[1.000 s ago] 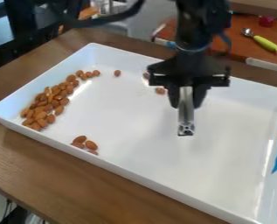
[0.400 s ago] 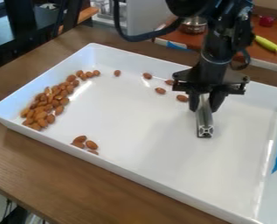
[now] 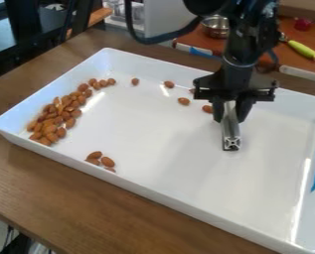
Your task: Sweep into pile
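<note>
Gripper (image 3: 230, 118) clamped tight on metal bar (image 3: 230, 135); bar cld twist if it snags tray (image 3: 146, 124), prob missing stray nuts (image 3: 184, 101)

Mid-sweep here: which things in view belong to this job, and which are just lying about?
For the job:
- almonds, heaped and stray
- white tray
- metal bar
- end effector, gripping the bar

Just lying about:
- metal bowl
- utensil with yellow-green handle
- small red object
</note>
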You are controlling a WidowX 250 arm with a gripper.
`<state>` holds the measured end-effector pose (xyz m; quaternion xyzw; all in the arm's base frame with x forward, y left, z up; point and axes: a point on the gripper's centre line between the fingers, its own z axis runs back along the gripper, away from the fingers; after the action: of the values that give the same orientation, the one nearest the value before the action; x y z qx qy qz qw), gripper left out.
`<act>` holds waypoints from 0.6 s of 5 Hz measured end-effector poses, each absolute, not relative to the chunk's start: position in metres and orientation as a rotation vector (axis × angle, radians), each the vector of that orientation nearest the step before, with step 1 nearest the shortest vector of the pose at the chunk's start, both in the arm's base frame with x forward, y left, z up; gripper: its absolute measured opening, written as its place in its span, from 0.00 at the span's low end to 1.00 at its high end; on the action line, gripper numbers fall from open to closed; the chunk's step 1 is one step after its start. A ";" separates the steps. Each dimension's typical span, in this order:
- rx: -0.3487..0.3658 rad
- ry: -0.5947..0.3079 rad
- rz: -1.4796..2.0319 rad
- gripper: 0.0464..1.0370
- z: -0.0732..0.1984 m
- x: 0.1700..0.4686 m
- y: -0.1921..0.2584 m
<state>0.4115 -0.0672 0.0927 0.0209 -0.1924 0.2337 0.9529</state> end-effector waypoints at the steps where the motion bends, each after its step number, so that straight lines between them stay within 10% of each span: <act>1: 0.042 -0.406 0.518 0.32 0.095 0.413 -0.033; 3: 0.045 -0.391 0.572 0.32 0.094 0.406 0.027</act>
<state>0.4063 0.0274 0.0939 0.0220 -0.1916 0.2803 0.9403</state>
